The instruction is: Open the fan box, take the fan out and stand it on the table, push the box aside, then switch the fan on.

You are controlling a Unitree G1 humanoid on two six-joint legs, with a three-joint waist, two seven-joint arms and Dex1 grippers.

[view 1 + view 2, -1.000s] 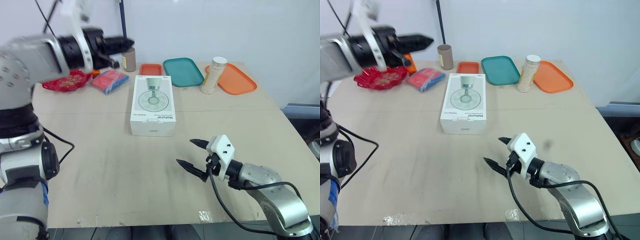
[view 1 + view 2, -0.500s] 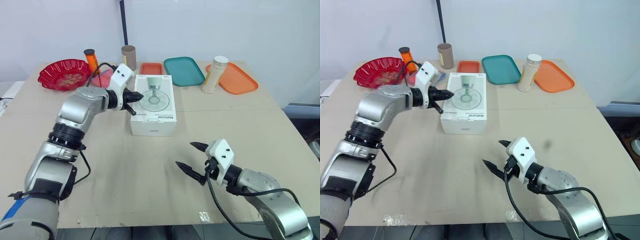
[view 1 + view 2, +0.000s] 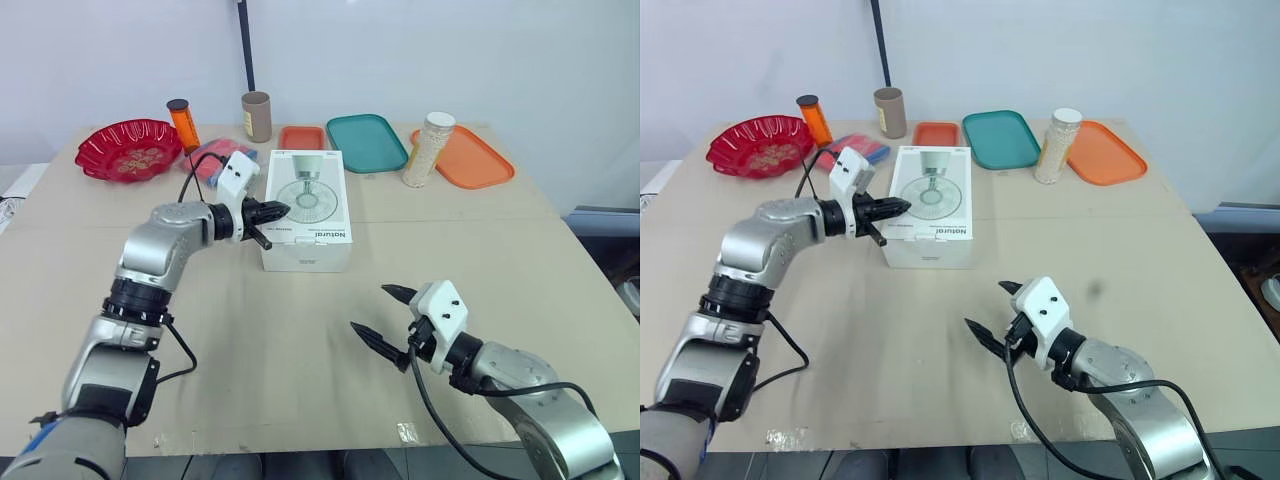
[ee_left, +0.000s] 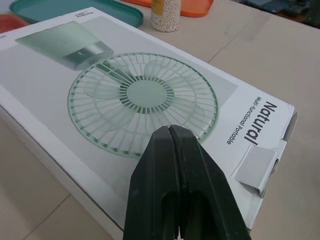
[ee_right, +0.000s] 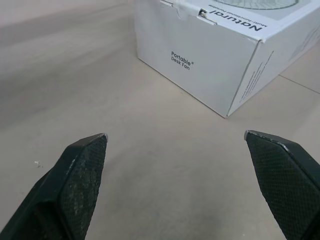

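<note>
Fan box: the white cardboard fan box lies flat on the pale wooden table, near its middle. Its lid is shut, with the printed green fan facing up and the "Natural" end towards me.

Left pincer: my left pincer has its two black fingers pressed together, with nothing between them. The tip reaches in from the box's left side and sits over the box top, at the rim of the printed fan. I cannot tell whether it touches the card.

Right pincer: my right pincer has its fingers spread wide and is empty. It hangs low over the table, nearer me than the box, to its right and well apart from it. In the right wrist view the "Portable Desk Fan" end faces it.

Behind the box: a small red-orange tray and a teal plastic tray lie just beyond the far end.
</note>
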